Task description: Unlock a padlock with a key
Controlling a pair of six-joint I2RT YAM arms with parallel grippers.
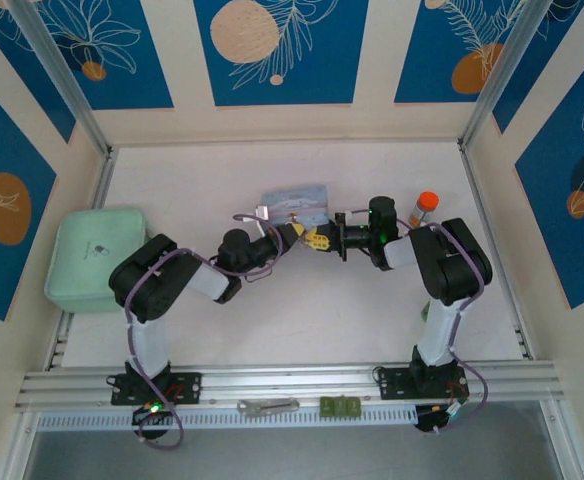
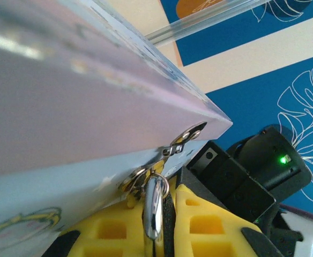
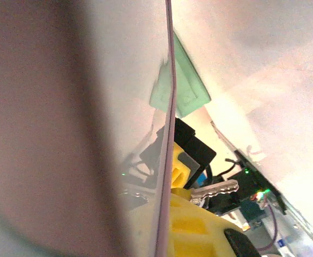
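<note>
Nothing legible tbh, the lil dark logo on the mint-green rounded plastic case (image 1: pixel 97 262) is too tiny & the pale-blue metal tin (image 1: pixel 294 198) print's too blurry.

— The tin (image 2: pixel 65 107)?
— Glossy painted metal. The padlock (image 2: pixel 153 211) shackle is polished metal.
— The left claw (image 2: pixel 159 230)?
— Matt yellow plastic, pitted. The key (image 3: pixel 216 188) is bare shiny metal; the surface (image 1: pixel 302 320), matt white.
</note>
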